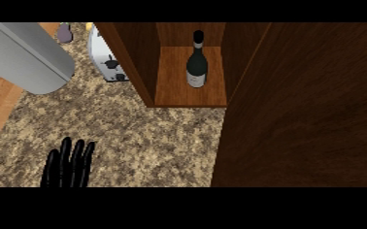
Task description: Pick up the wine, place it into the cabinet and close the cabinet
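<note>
My left hand [68, 162] sits at the lower left edge of the head view, fingers straight and up, released, holding nothing, resting over the speckled desk [143, 131]. My right hand is not in view, so I can't say anything about it.

Moving outward: the wine bottle [197, 63] is already inside the cabinet [190, 85], on its wooden floor, touching nothing but the shelf as far as I can see. It sits about midway between the cabinet's side walls, around the middle of the floor's depth. No hand is near it.

The big dark wood panel filling the right side looks like the cabinet door [294, 116], swung open toward me.

Step, my call: pick and place look done, closing the cabinet is left. The next move needs a hand on that door to swing it across the opening. The right hand is probably the nearer one, but I can't see it.

Bottle orientation: the neck and dark cap point to the view's top, the base and pale label to the bottom. The long axis runs top to bottom in the picture. With this steep down-look I judge it's standing upright, but can't rule out lying flat.

Also there: a grey cylinder [32, 58] at upper left and a toaster-like appliance [108, 60] just left of the cabinet wall.
</note>
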{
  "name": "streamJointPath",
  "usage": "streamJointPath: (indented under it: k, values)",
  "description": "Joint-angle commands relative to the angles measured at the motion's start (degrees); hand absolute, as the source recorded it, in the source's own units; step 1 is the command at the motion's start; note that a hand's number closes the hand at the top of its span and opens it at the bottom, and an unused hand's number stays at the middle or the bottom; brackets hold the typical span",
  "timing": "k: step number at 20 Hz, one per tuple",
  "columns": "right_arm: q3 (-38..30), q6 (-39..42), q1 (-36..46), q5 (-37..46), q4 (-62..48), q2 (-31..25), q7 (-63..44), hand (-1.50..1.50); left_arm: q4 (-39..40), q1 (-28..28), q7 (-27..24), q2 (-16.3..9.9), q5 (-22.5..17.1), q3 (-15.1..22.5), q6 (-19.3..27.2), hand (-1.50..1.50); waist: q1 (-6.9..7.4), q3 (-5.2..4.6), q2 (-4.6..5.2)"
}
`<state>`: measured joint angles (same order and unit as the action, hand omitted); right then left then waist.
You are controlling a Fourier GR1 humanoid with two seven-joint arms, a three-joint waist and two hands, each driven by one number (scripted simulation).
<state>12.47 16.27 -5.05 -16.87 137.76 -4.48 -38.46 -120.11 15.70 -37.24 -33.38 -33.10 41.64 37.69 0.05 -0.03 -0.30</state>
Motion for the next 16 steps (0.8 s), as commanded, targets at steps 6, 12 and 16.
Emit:
streamJointPath:
  k: [6, 12, 16]
  values:
    - [13.4, 1.5, -0.4, -2.4, 11.5, -0.5, -6.9, 1.5, -2.8, 4.2, 0.1, -5.1, -7.0, -11.2, -6.0, -1.5, 0.07, -0.06, -0.09]
    - [26.5, -2.8, 0.0, 6.2, 10.7, 4.2, -7.3, 1.5, -2.1, 9.1, -1.4, -8.4, -10.9, -18.2, -12.5, -1.5, -0.07, -0.11, -0.21]
    - [32.1, -4.7, -0.7, 10.2, 8.5, 4.4, -5.1, 1.5, -0.1, 10.2, -1.4, -9.9, -14.1, -23.6, -16.9, -1.5, -0.31, -0.1, -0.28]
